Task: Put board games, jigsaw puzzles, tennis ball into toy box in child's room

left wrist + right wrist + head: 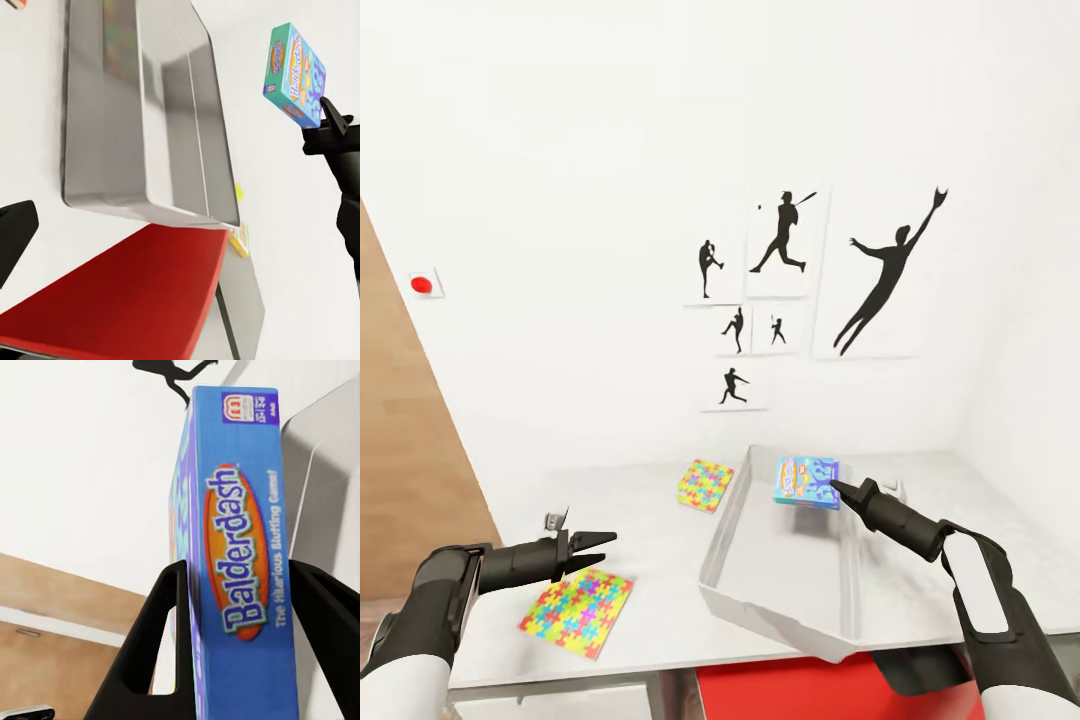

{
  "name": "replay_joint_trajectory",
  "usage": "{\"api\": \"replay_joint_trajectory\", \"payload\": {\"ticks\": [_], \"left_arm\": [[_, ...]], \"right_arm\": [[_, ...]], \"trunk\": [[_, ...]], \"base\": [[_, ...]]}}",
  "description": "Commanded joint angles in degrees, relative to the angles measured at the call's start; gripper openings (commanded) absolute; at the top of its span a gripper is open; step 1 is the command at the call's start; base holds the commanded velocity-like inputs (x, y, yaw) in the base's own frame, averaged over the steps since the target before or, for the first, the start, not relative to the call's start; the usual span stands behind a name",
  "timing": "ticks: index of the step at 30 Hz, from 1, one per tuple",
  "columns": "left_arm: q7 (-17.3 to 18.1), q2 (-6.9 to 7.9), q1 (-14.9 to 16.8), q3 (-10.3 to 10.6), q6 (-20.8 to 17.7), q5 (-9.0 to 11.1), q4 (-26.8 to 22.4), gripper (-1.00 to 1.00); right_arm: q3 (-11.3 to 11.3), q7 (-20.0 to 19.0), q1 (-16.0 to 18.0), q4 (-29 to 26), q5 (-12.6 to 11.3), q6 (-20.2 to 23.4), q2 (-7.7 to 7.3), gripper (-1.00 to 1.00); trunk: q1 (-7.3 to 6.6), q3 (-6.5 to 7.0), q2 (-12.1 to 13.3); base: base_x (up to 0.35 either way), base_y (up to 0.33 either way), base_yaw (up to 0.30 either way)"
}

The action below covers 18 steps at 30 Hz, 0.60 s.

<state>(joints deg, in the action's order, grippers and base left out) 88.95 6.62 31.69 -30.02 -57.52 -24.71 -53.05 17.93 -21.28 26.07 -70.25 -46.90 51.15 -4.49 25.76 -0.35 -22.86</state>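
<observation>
A robot with two black arms stood at a long table (pixel 660 610) with a smooth, pale grey top, set against a white wall. On the wall hung white panels with black baseball silhouettes (pixel 885 270); a small red button (pixel 422 285) sat on a plate further left, beside a brown wooden door (pixel 400 470).

The right gripper (pixel 834 488) was clamped on a thin rectangular board game (pixel 807 482), a blue and teal Balderdash box with an orange oval logo, holding it in the air above the far end of the toy box (pixel 780 590). In the right wrist view the two black fingers (pixel 154 637) pressed both flat faces of the box.

The toy box was a plain grey bin with low, outward-sloping walls, tilted on the table, its near corner overhanging the table edge. A red surface (pixel 830 690) showed below it.

Two jigsaw puzzles lay flat on the table: one square mat (pixel 706 485) near the wall, just beside the bin's far corner; the other jigsaw mat (pixel 577 611) near the front edge, partly under the left gripper (pixel 606 541). That gripper hovered empty, its pointed fingers widely parted.
</observation>
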Motion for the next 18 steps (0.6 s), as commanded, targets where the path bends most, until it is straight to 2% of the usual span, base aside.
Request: {"api": "replay_joint_trajectory", "payload": {"ticks": [1, 5, 18], "left_arm": [[0.52, -0.03, 0.04, -0.13, -0.58, -0.6, -0.04, 1.0], [0.52, -0.03, 0.04, -0.13, -0.58, -0.6, -0.04, 1.0], [0.43, -0.03, 0.04, -0.13, -0.58, -0.57, -0.04, 1.0]], "right_arm": [[0.1, -0.43, 0.04, 0.02, 0.32, 0.27, 0.01, -1.0], [0.09, -0.43, 0.04, 0.02, 0.32, 0.26, 0.01, -1.0], [0.09, -0.43, 0.04, 0.02, 0.4, 0.2, 0.01, -1.0]], "trunk": [[0.03, -0.04, -0.06], [0.03, -0.04, -0.06], [0.03, -0.04, -0.06]], "base": [[0.011, -0.148, 0.003], [0.004, -0.164, 0.001], [0.045, -0.057, 0.0]]}}
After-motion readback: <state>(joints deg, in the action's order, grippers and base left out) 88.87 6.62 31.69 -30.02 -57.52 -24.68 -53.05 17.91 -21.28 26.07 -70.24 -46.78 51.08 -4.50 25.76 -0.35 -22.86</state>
